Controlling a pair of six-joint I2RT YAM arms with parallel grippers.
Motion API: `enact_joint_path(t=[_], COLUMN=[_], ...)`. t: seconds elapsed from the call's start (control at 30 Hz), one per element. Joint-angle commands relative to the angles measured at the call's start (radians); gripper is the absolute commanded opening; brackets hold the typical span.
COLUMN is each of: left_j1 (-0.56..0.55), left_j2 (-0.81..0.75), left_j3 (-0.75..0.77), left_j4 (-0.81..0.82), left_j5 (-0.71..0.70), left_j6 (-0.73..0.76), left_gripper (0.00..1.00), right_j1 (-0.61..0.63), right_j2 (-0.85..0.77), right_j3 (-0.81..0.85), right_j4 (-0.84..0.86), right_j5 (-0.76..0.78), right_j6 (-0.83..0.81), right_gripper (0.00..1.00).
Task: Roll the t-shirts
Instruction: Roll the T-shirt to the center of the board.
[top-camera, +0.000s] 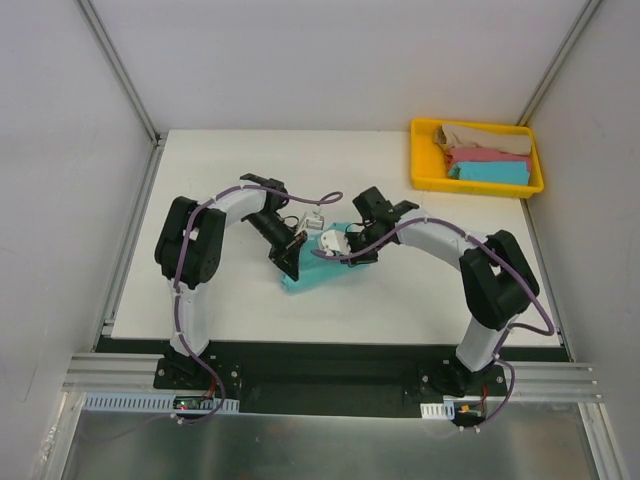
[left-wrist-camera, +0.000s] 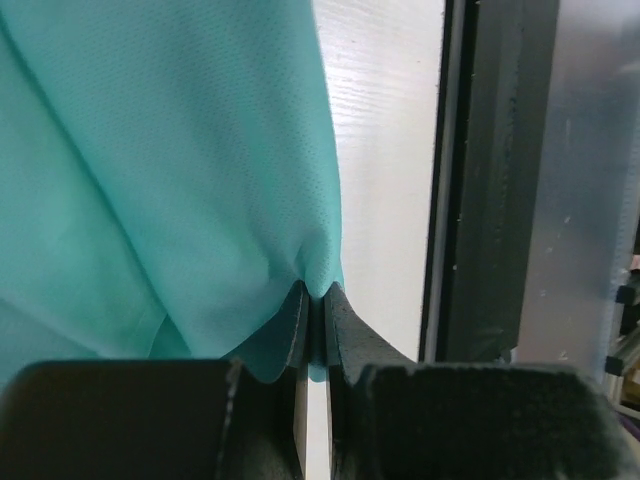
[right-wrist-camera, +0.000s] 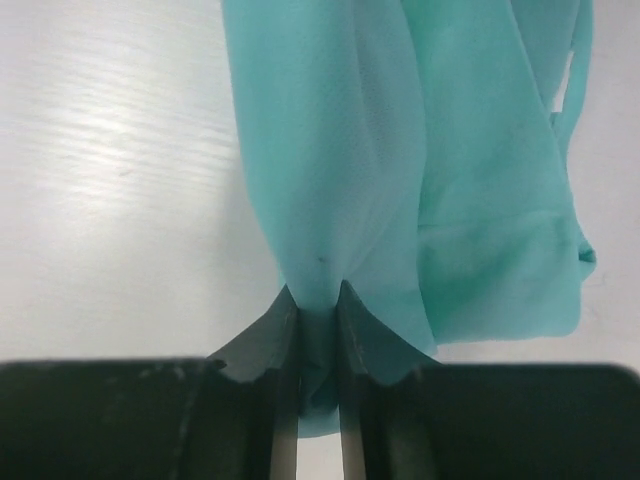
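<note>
Left wrist view: my left gripper (left-wrist-camera: 317, 293) sits at bottom centre of the frame, jaws nearly together, pinching a fold of the sea-green t-shirt (left-wrist-camera: 150, 170). The cloth fills the left and centre of that frame and puckers where it runs into the jaws. The white table (left-wrist-camera: 385, 150) shows as a strip to the right of it.

Right wrist view: my right gripper (right-wrist-camera: 316, 292) is also at bottom centre, jaws drawn in close and clamped on a bunched edge of the same tee. The fabric runs from the pinch to the top of the frame, with a folded hem at right, lying on the table.

Top view: the sea-green tee is a small bunched patch around the middle of the table, between both grippers and partly hidden under them. Cannot tell there how much of it is lifted.

The yellow tray (top-camera: 476, 187) is at upper right of the table, well apart from the arms. In it lie the beige t-shirt (top-camera: 487, 137), the pink t-shirt (top-camera: 490, 155) and the bright blue t-shirt (top-camera: 490, 172), stacked side by side and touching.
</note>
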Motion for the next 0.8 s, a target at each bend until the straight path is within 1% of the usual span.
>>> enact_joint_path(t=[0.0, 0.03, 0.07, 0.13, 0.17, 0.4, 0.6, 0.77], left_j1=[0.013, 0.014, 0.014, 0.014, 0.014, 0.016, 0.016, 0.016], left_j2=[-0.007, -0.014, -0.017, -0.001, 0.008, 0.086, 0.147, 0.200], left_j3=[0.020, 0.017, 0.015, 0.020, 0.020, 0.026, 0.043, 0.043], left_j4=[-0.144, -0.161, -0.170, -0.204, -0.231, -0.253, -0.270, -0.278], left_j5=[0.080, 0.083, 0.088, 0.090, 0.093, 0.096, 0.080, 0.094], left_j6=[-0.014, -0.033, -0.035, -0.026, -0.021, -0.031, -0.021, -0.027], left_gripper=[0.00, 0.00, 0.00, 0.00, 0.00, 0.00, 0.00, 0.00], right_j1=[-0.021, -0.023, -0.024, -0.026, -0.024, -0.052, -0.079, -0.118], right_j2=[0.036, 0.060, 0.076, 0.102, 0.112, 0.257, 0.356, 0.458], right_j3=[0.176, 0.220, 0.239, 0.244, 0.241, 0.302, 0.333, 0.383], right_j4=[-0.602, -0.741, -0.801, -0.886, -0.901, -0.965, -1.004, -1.089], right_j5=[-0.120, -0.135, -0.137, -0.135, -0.134, -0.184, -0.199, -0.230], right_j6=[-0.132, -0.141, -0.184, -0.191, -0.194, -0.122, -0.128, -0.126], right_gripper=[0.14, 0.14, 0.14, 0.13, 0.13, 0.11, 0.10, 0.10])
